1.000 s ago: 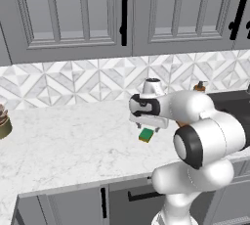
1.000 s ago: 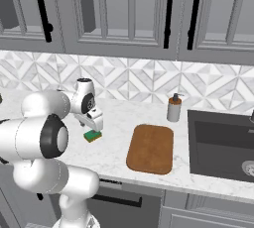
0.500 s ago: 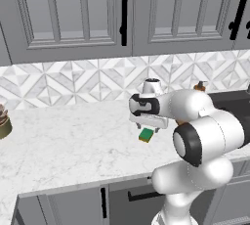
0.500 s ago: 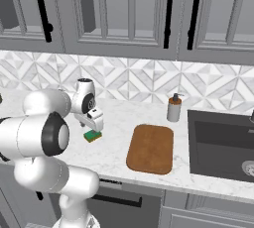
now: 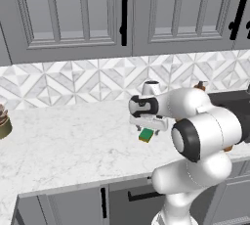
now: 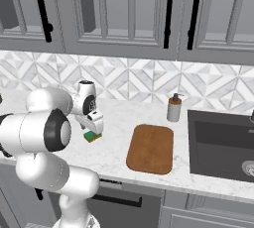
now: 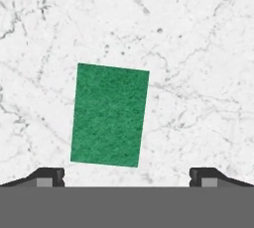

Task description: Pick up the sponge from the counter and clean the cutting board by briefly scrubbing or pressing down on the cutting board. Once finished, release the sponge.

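The sponge (image 7: 109,115) lies flat on the white marble counter (image 7: 198,48), green top up; its yellow lower layer shows at the sponge (image 5: 146,135) and the sponge (image 6: 92,136). My gripper (image 7: 126,176) hangs straight above it, open, fingertips (image 7: 49,176) wide apart with the sponge lying left of centre between them and nothing held. The gripper (image 5: 146,125) sits just over the sponge, as does the gripper (image 6: 93,126). The brown-orange cutting board (image 6: 151,148) lies flat to the sponge's right, bare.
A soap dispenser (image 6: 173,108) stands behind the cutting board, and a dark sink (image 6: 223,145) lies at the right. A brown pot (image 5: 4,123) stands at the counter's far left. Triangle-patterned backsplash (image 5: 73,79) and grey cabinets (image 5: 73,13) rise behind.
The hand has sunk slightly closer to the sponge. The sponge and the cutting board have not moved.
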Robot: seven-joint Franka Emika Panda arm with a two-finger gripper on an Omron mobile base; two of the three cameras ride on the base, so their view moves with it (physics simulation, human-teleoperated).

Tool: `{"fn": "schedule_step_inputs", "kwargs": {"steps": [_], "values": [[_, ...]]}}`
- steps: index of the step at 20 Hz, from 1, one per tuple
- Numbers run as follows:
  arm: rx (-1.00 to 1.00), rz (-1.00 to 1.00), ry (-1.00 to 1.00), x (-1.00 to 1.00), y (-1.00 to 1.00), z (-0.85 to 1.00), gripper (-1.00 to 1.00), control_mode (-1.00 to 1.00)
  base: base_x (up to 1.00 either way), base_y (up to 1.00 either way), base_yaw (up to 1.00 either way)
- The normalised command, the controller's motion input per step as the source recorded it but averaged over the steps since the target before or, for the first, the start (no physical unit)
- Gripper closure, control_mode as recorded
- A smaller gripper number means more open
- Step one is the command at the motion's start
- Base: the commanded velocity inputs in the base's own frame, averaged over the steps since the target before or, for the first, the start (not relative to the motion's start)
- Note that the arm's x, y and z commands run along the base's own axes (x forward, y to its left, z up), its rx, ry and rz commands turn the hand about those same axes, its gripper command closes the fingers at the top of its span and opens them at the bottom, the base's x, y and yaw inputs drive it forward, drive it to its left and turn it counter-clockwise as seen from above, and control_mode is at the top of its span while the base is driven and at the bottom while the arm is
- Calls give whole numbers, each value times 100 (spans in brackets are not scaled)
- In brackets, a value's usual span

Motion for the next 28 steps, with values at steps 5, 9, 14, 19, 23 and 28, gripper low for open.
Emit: {"fn": "schedule_step_inputs", "kwargs": {"steps": [5,9,14,19,23,28], "values": [[0,-3,4,-1,0,-19,-100,-100,0,0,0],[0,-4,0,0,0,-17,-100,-100,0,0,0],[0,-5,0,0,0,-11,-100,-100,0,0,0],[0,-6,0,0,0,-7,-100,-100,0,0,0],[0,-4,0,0,0,-17,-100,-100,0,0,0],[0,-2,0,0,0,-19,-100,-100,0,0,0]]}}
